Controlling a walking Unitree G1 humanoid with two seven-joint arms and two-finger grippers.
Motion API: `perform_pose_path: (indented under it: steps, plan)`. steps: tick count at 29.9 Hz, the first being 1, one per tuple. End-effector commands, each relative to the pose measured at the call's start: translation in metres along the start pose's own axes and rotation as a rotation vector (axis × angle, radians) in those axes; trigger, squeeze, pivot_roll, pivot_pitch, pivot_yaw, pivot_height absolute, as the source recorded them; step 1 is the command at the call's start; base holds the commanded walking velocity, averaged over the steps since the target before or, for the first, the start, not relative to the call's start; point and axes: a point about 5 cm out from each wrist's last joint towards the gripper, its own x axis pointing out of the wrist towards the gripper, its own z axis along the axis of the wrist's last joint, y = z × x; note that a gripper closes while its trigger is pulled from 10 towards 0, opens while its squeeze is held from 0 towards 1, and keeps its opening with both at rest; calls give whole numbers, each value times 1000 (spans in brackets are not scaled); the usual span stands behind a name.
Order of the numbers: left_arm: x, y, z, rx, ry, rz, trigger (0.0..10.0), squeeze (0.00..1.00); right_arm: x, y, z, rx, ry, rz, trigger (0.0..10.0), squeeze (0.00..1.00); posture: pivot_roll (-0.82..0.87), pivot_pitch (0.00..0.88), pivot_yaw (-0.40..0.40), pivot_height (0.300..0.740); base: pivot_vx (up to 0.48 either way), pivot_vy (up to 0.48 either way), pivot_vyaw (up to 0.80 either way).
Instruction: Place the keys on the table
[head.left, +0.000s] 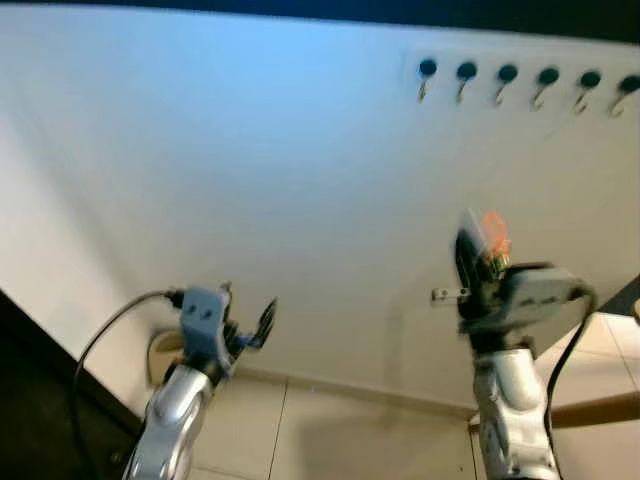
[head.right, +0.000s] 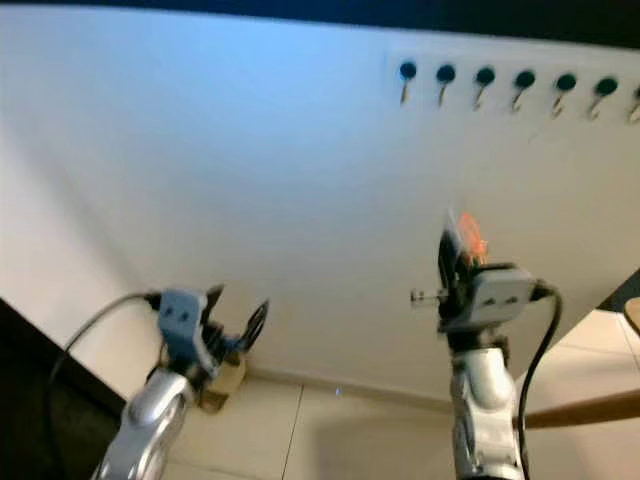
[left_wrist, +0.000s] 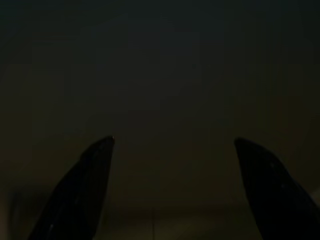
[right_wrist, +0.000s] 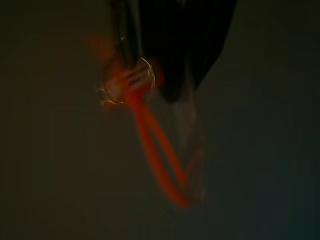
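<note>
White wall (head.left: 250, 180) fills the background, hooks (head.left: 508, 78) at 1 o'clock. Right claw (head.left: 478, 250) is clamped on the keys (right_wrist: 131, 82), raised at 3 o'clock; their orange loop (right_wrist: 160, 150) stands up. Light, limp and swingy, they are probably best gripped at the ring. Left claw (head.left: 255, 325) stands apart at 7 o'clock.

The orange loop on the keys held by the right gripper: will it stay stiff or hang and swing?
Probably floppy: the orange loop stands up in a long, thin bend from the right gripper. It likely swings; it looks smeared. The keys seem light.
</note>
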Motion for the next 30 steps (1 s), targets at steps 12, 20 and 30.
perform_pose_path:
  steps: [12, 20, 30]
  plan:
    - [-40, 30, -97, -73, 452, 291, 10000, 0, -56, -7, -111, 116, 658, -25, 10000, 0, 24, 87, 6, 740, 0, 0, 0]
    - [-48, 30, -108, -91, 434, 323, 10000, 0, -70, -5, -124, 112, 729, -29, 10000, 0, 27, 75, 0, 740, 0, 0, 0]
    - [-45, 17, -108, -93, 378, 246, 10000, 0, -82, 12, -133, 80, 773, 69, 10000, 0, 30, 68, -12, 740, 0, 0, -320]
